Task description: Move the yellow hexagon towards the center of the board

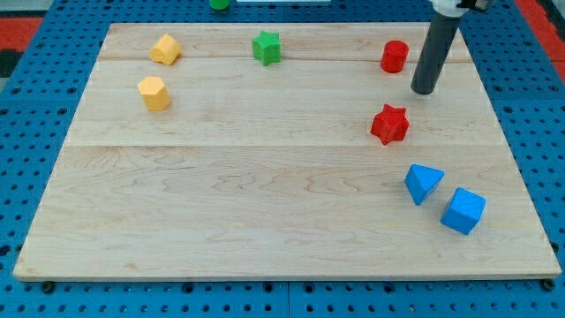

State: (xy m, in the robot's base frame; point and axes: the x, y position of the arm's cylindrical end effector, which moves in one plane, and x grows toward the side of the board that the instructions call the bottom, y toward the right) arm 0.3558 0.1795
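Note:
The yellow hexagon [154, 93] lies near the board's left side, in the upper part of the view. A second yellow block [164, 49], whose shape I cannot make out, lies just above it near the top edge. My tip [425, 91] rests on the board at the view's upper right, far from both yellow blocks. It stands just right of and below the red cylinder [395, 56] and above and to the right of the red star [389, 124], touching neither.
A green star [267, 47] lies near the top edge, left of centre. A blue triangle [423, 184] and a blue cube [463, 210] lie at the lower right. Part of a green object [218, 3] shows beyond the wooden board [265, 203], at the top.

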